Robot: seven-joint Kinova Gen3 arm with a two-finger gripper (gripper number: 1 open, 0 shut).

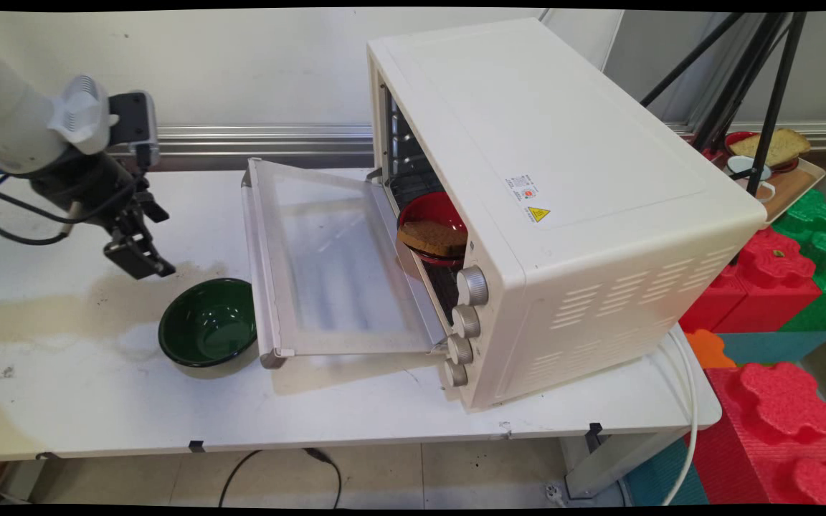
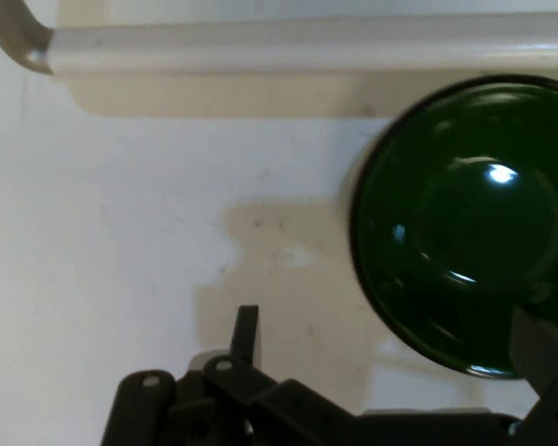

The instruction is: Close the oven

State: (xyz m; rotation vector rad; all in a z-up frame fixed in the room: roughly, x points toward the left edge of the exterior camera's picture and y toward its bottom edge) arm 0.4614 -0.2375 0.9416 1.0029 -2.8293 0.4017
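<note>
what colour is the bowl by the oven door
Dark green bowl, clearest in the main view.

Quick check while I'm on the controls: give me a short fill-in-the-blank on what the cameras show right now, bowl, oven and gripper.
1. The gripper hangs above the table, nearest to the empty ____ bowl.
2. The toaster oven has its glass door folded ____.
3. Inside the oven, the red bowl holds a slice of ____.
4. The gripper's fingers hold ____.

Missing words: green; open; bread; nothing
</note>
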